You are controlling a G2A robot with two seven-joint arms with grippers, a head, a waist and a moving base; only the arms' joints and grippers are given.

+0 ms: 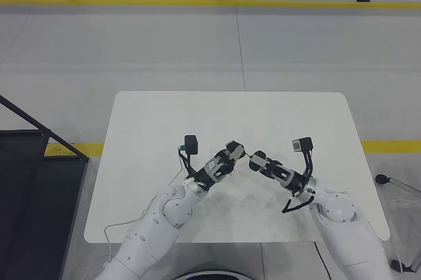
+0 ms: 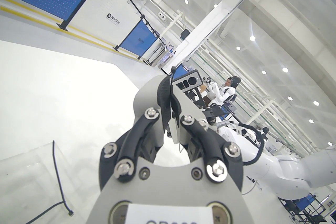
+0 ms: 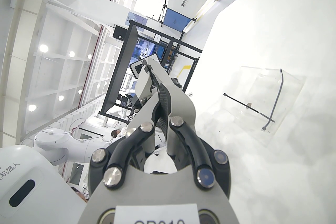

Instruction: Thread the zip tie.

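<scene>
Over the middle of the white table [image 1: 196,119] my two grippers meet tip to tip. The left gripper [image 1: 236,149] is shut, and a small black end of the zip tie [image 2: 173,69] sticks out past its pads in the left wrist view. Facing it, the right gripper [image 1: 254,159] is shut too, with a thin black strip of the zip tie [image 3: 145,62] at its fingertips. A short black piece of the zip tie [image 1: 245,153] shows in the narrow gap between them. How the two ends sit against each other is hidden by the fingers.
A clear plastic tray [image 3: 291,83] lies on the table near the arms and holds spare black zip ties [image 3: 277,99]; the same tray [image 2: 23,164] appears beside the left gripper. A dark panel [image 1: 29,196] stands off the table's left side.
</scene>
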